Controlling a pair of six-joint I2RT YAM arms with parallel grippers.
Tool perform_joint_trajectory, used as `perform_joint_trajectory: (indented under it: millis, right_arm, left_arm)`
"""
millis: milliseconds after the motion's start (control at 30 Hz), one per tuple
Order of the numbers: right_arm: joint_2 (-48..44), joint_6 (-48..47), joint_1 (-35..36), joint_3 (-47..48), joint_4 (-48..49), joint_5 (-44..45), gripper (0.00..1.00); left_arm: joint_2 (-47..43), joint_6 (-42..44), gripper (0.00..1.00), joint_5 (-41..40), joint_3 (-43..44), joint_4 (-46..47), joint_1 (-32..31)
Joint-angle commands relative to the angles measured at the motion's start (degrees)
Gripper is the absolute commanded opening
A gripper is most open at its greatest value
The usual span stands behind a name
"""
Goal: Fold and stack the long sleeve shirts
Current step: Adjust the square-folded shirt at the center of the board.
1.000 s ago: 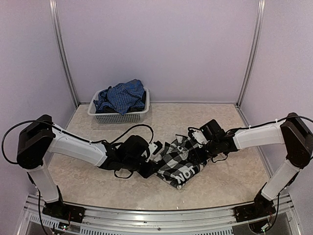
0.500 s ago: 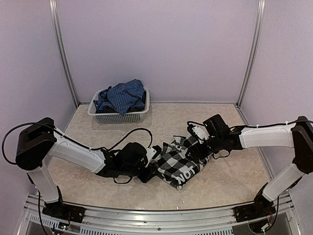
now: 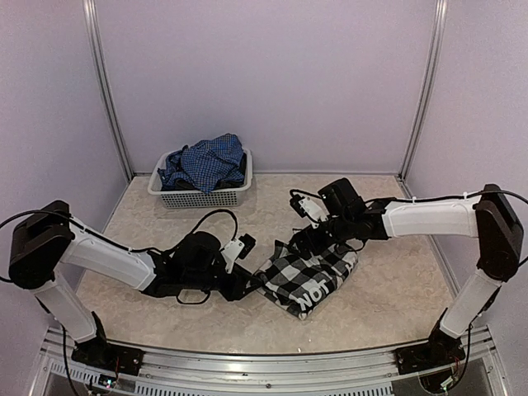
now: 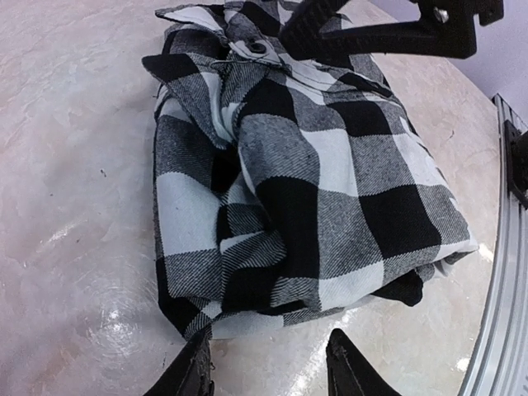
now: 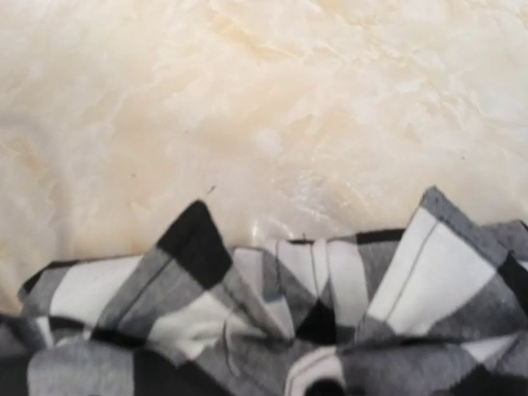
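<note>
Both sets of jaws gape empty: my left gripper [image 4: 270, 371], my right gripper [image 3: 304, 239]. Soft, floppy black-and-white checked shirt [image 3: 309, 276], lower centre — I'd pinch its thick folded edge.

Pale lilac walls [image 3: 272, 82] with metal corner posts [image 3: 107, 91] enclose a glossy cream marbled tabletop [image 3: 396, 297].

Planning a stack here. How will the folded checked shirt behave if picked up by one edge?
Probably floppy: the shirt shows soft creases and loose layers, so its fold would likely sag open. On the glossy table it may slide when pushed.
</note>
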Motion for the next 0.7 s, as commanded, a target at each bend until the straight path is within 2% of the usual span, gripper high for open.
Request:
perform_joint_trajectory:
  millis: [0,133,367,533,667]
  right_arm:
    - [2.9,0.6,0.7,4.0,-0.7,1.9,0.82]
    - [6.0,-0.3,1.6,8.5,-3.7,1.9,0.83]
    - [10.9,-1.7,3.0,14.6,-7.4,1.2,0.85]
    - [14.5,-1.7,3.2,19.1,-12.3,0.6,0.83]
    - [16.2,-1.1,3.6,20.9,-15.3,0.9,0.77]
  left_arm:
    - [-2.2,-4.5,0.45,11.1,-1.2,7.2,4.9]
    - [-2.1,-7.3,0.46,15.0,-0.5,8.7,8.3]
    - [2.3,-9.9,0.48,19.0,3.1,8.5,9.8]
    - [3.4,-11.6,0.48,18.0,1.6,9.6,9.8]
    - [3.1,-11.7,0.48,15.8,0.8,9.4,9.9]
